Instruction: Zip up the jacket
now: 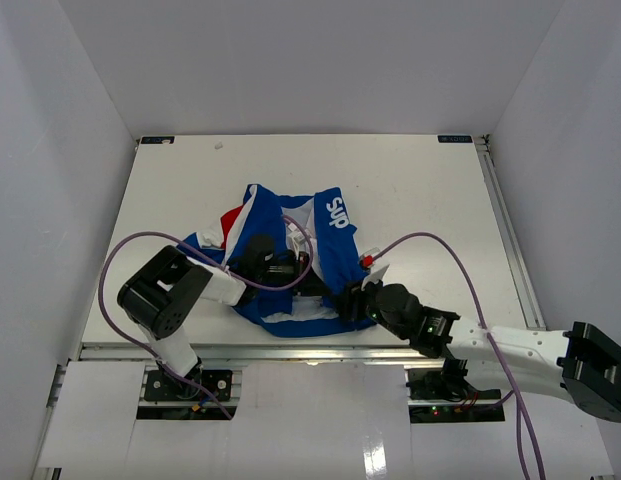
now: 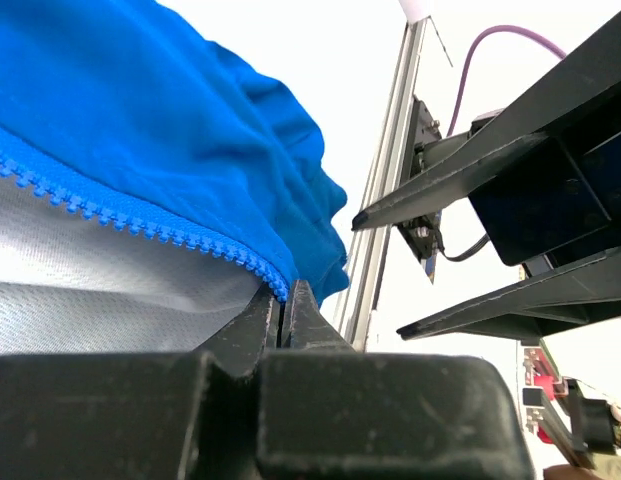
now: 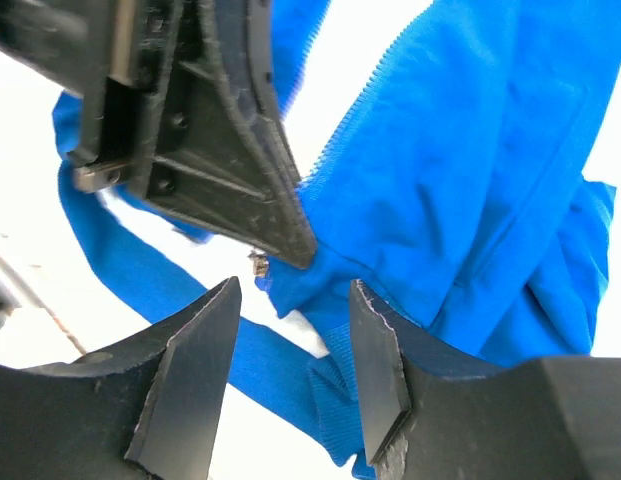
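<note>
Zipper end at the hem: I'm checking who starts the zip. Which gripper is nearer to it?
Left. The left gripper is shut on the jacket right at the zipper end. The right gripper is open, facing it from a little way off.

Black-and-white jointed limbs: left arm point(image 1: 168, 292), right arm point(image 1: 510, 346), each trailing a purple cable point(image 1: 422, 235) (thin, glossy); matte black, wedge-shaped jaws with scuffed, chipped edges.

Blue jacket point(image 1: 320, 245) with red and white panels, unzipped, crumpled near table's front edge
</note>
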Motion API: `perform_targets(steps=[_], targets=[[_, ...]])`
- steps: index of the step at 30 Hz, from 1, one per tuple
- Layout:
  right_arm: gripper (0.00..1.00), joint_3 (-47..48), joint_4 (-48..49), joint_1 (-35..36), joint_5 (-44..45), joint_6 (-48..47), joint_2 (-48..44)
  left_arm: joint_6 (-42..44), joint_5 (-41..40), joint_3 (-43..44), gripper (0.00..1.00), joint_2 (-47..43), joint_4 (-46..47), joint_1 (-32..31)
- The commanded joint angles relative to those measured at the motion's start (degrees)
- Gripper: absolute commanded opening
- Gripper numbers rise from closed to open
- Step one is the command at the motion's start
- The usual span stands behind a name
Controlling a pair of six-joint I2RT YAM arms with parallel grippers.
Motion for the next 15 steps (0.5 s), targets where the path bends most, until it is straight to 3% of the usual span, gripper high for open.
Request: perform_targets(steps=[1, 15], targets=[[0.53, -3.4, 9.8, 0.2, -5.1, -4.2, -1.8, 2.3, -1.0, 0.6, 0.00, -5.4, -1.1, -0.1], [0.50, -2.1, 13.4, 0.2, -5.3, -4.5, 2.7, 0.7, 0.1, -2.5, 0.00, -7.9, 5.2, -0.1]])
